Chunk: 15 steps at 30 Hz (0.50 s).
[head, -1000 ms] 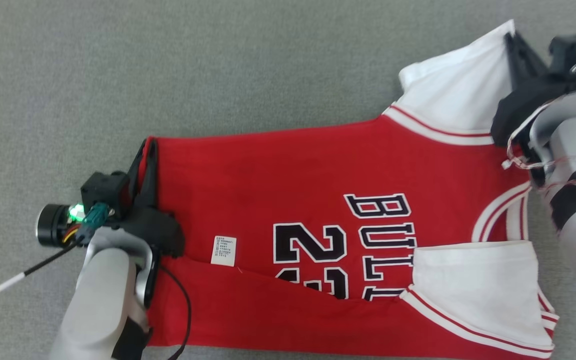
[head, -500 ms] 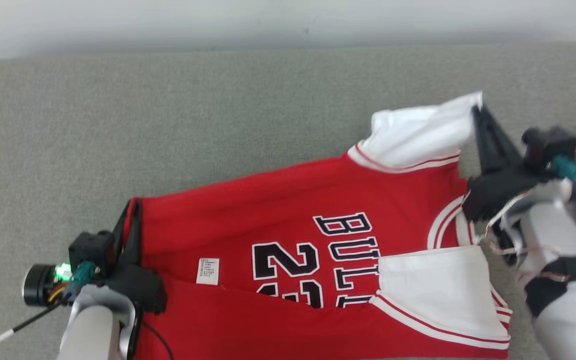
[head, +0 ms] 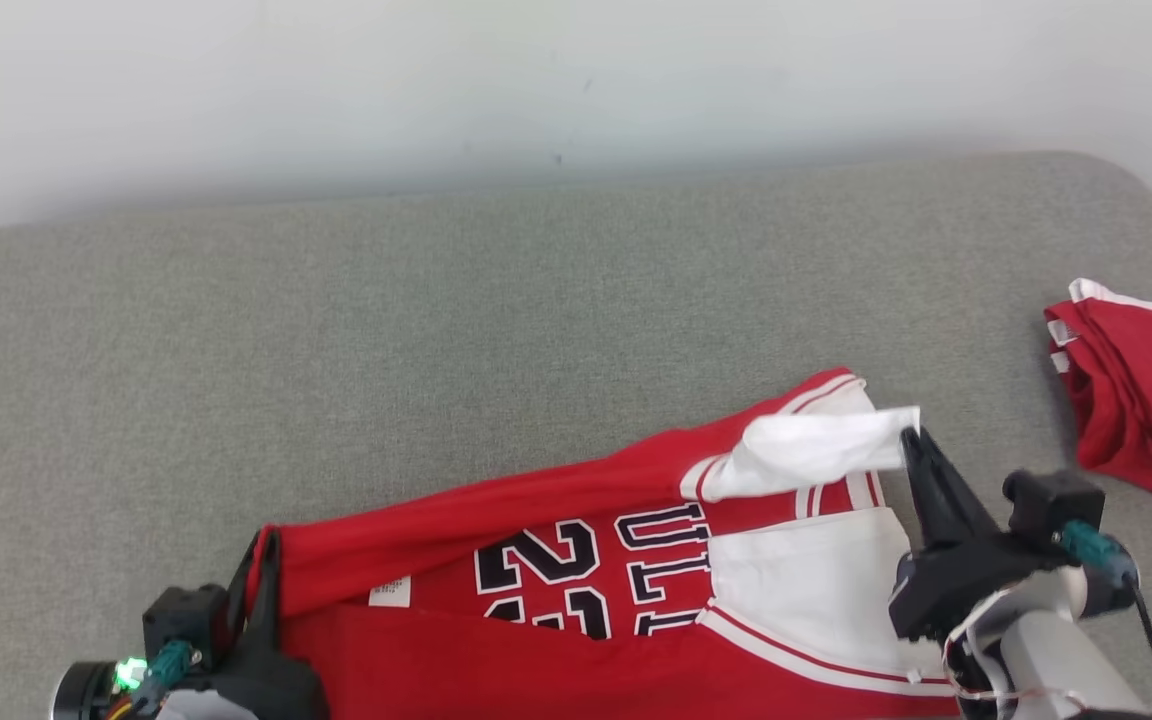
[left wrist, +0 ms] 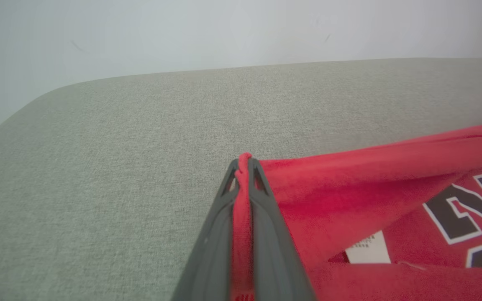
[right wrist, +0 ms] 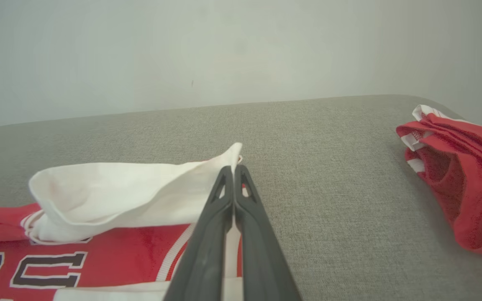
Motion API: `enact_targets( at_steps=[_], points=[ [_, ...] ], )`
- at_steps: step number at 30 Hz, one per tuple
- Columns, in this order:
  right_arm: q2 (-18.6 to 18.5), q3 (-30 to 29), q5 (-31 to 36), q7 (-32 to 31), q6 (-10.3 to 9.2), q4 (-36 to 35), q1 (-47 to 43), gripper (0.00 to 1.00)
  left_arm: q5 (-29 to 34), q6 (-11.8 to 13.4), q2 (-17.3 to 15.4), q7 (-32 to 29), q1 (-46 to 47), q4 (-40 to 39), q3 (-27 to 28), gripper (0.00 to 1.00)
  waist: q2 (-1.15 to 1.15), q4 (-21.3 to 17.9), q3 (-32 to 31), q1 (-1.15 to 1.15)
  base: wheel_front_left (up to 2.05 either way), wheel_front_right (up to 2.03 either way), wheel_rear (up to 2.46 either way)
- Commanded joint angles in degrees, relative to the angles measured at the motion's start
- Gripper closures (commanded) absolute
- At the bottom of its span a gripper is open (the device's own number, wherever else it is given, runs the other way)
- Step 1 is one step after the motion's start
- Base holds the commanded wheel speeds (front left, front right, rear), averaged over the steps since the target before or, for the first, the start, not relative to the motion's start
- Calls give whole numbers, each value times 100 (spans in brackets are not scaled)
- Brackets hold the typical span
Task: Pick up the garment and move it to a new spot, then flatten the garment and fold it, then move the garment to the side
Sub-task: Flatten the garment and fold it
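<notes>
The garment (head: pixel 586 500) is a red jersey with black lettering and white sleeves, lying at the near edge of the grey cushion. My left gripper (head: pixel 264 548) is at the lower left, shut on the jersey's red hem corner (left wrist: pixel 244 159), which shows pinched between the fingers in the left wrist view. My right gripper (head: pixel 908 436) is shut on the tip of the white sleeve (right wrist: pixel 140 188), which is lifted and curls over the red front. The jersey's far edge is raised into a fold between the two grippers (right wrist: pixel 233 169).
A second red garment (head: pixel 1136 400) lies crumpled at the cushion's right end, also in the right wrist view as a red heap (right wrist: pixel 462 184). The grey cushion (head: pixel 436 320) stretches wide behind the jersey, up to a white wall (head: pixel 536 80).
The head camera has tilted up, bringing the wall and second garment into view. Both grippers have drawn the jersey's far edge toward me, so it now folds over close to the lettering.
</notes>
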<state>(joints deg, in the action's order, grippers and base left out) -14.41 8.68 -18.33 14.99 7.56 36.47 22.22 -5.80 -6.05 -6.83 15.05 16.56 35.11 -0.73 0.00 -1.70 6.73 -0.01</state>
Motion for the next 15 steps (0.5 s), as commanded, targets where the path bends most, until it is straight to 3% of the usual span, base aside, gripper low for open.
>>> enact_targets(
  at_steps=[1,15],
  points=[
    [84,-63,-58,20,-18,-56,-180,100,10,4,5,15,-134,23,40,100,0,-71,-140,1,0,0,0],
    [427,-304,-85,11,-19,-421,-893,100,47,90,48,15,-581,149,248,100,0,-256,-412,1,0,0,0]
  ],
)
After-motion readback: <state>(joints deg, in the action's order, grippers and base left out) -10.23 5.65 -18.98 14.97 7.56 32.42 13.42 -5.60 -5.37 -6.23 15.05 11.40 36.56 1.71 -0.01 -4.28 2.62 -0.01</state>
